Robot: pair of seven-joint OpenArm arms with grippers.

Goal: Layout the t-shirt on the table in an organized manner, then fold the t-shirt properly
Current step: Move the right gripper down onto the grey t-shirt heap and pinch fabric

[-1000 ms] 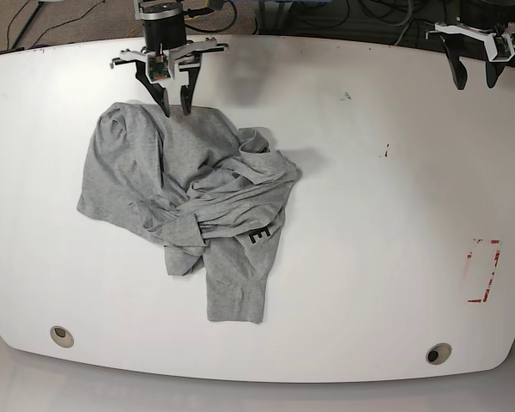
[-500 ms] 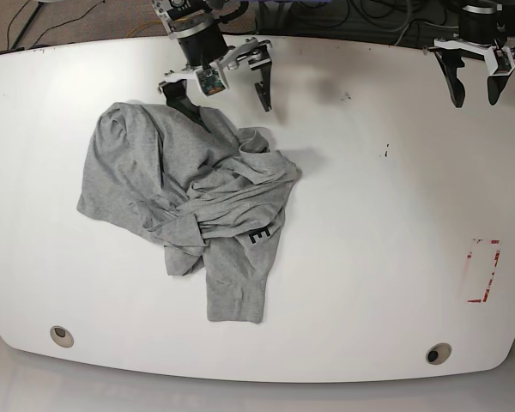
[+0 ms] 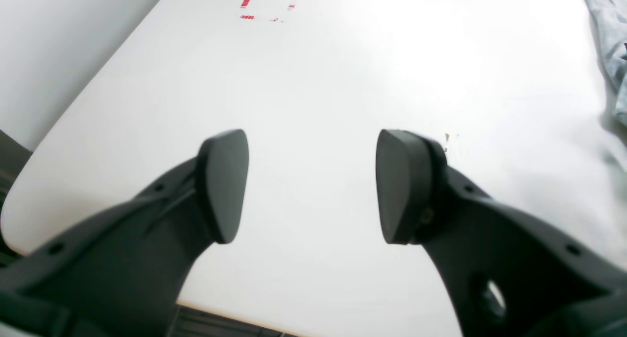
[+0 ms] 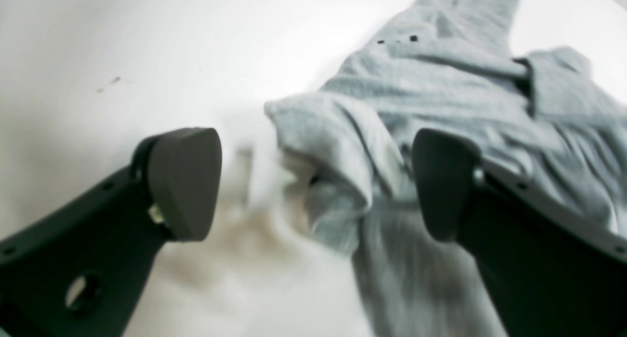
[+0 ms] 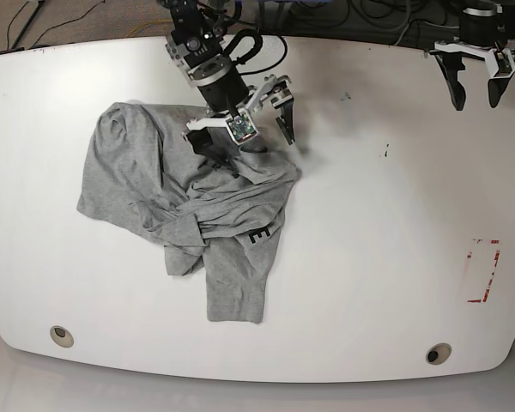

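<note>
right pincer (image 5: 245,127) spread wide over t-shirt (image 5: 189,197) top edge | left pincer (image 5: 475,81) spread, empty, far from t-shirt | risk: grabs stacked folds, drags whole bunch across counter (image 5: 369,257)

The left gripper (image 3: 312,185) hangs part open over bare white worktop (image 3: 343,72); grey cloth, probably the t-shirt (image 3: 612,48), edges in.

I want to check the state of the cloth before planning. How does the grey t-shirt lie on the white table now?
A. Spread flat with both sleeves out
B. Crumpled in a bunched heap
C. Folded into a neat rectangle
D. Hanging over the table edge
B: the grey t-shirt lies twisted in wrinkled folds on the table, with only one letter of its print showing.
</note>
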